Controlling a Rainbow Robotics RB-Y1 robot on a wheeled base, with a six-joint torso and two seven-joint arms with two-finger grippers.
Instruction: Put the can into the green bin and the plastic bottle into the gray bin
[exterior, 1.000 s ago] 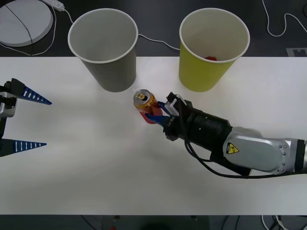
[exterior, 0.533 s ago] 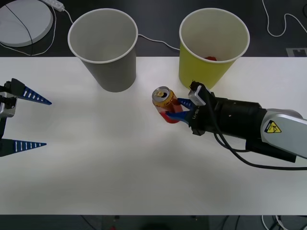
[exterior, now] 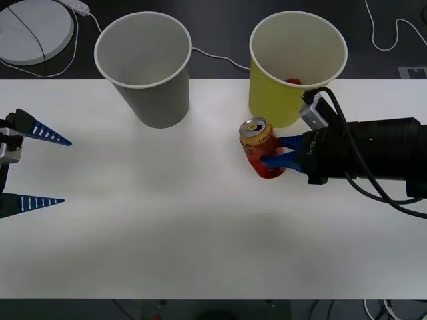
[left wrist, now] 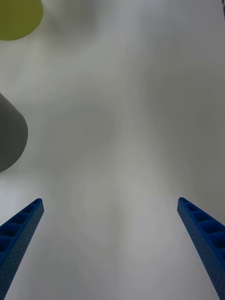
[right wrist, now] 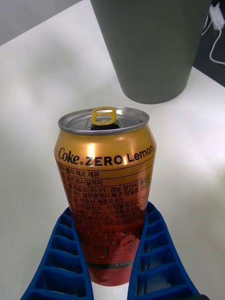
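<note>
The can point(exterior: 259, 145), red below with a gold-orange upper band and a silver top, hangs upright above the table just in front of the green bin point(exterior: 297, 70). My right gripper point(exterior: 275, 152) is shut on its red lower half, blue fingers point(right wrist: 63, 262) on both sides of the can point(right wrist: 107, 187). Something red lies inside the green bin. The gray bin point(exterior: 143, 67) stands to its left, also seen behind the can as the gray bin point(right wrist: 150, 47). My left gripper point(exterior: 37, 167) waits open at the table's left edge. The plastic bottle is out of view.
Both bins stand at the white table's point(exterior: 167, 227) far edge. Behind it lie white cables point(exterior: 213, 57) and a round white disc point(exterior: 30, 30) on a dark floor. The left wrist view shows the gray bin's side point(left wrist: 9, 136) and the green bin's edge point(left wrist: 18, 16).
My right gripper has carried the can to the right and slightly toward the green bin, from in front of the gray bin. The left arm has not moved.
</note>
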